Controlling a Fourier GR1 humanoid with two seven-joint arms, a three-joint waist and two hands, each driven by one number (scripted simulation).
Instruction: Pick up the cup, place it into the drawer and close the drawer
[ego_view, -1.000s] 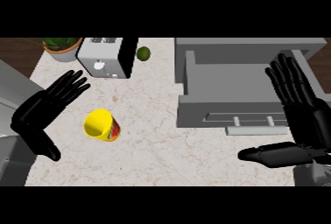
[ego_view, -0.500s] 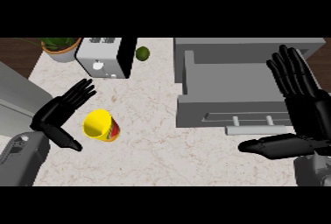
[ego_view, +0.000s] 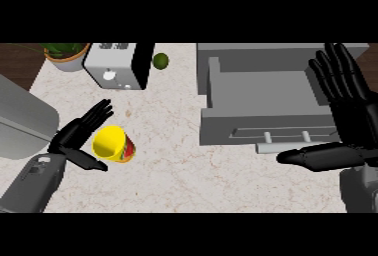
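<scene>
A yellow cup (ego_view: 113, 144) with a red and green band stands upright on the speckled counter, its mouth facing up. My left hand (ego_view: 76, 137) is just left of it, fingers straight and thumb spread below the cup, almost touching it. The grey drawer (ego_view: 267, 107) stands pulled out at the right, its inside bare. My right hand (ego_view: 343, 120) is held upright over the drawer's right edge, fingers straight, thumb pointing left near the drawer's handle (ego_view: 284, 135).
A white toaster (ego_view: 118, 64), a potted plant (ego_view: 66, 54) and a green lime (ego_view: 160, 61) stand along the counter's back. A grey rounded object (ego_view: 22, 122) fills the left edge.
My left hand has come down and inward toward the cup, now close beside it. The right hand has shifted slightly; the cup has not moved.
</scene>
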